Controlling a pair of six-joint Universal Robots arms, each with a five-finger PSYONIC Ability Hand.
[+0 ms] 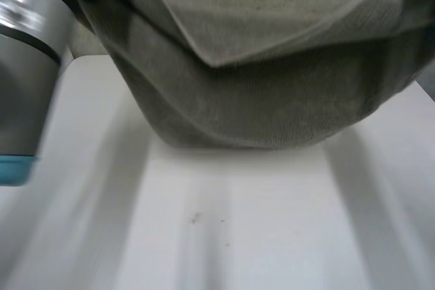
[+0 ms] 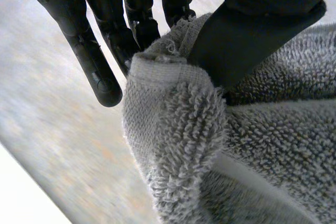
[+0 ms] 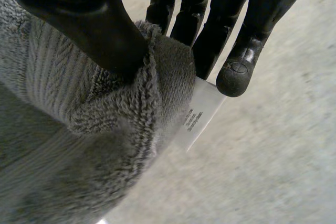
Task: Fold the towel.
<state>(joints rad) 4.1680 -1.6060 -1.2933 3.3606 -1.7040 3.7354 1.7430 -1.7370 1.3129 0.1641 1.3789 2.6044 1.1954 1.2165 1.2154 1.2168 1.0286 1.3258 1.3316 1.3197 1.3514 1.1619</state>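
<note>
Holds the grey towel [image 1: 272, 100] up over the white counter [image 1: 238, 229], sagging in the middle. Pinches one hemmed corner with the left hand [image 2: 252, 40], thumb against fingers. Pinches another corner likewise with the right hand [image 3: 84, 22], a white label [image 3: 198, 115] poking out beside the fingertips.

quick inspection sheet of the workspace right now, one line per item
surface: white table, a few small dark specks
job's things: grey towel held up over the table, sagging in the middle; white label sewn at one edge
clutter: nothing seen
hands: left hand pinches a hemmed towel corner between thumb and fingers; right hand pinches the towel edge by the label the same way
cables: nothing seen
surroundings: mottled grey-beige floor beyond the table, the left arm beside the towel
</note>
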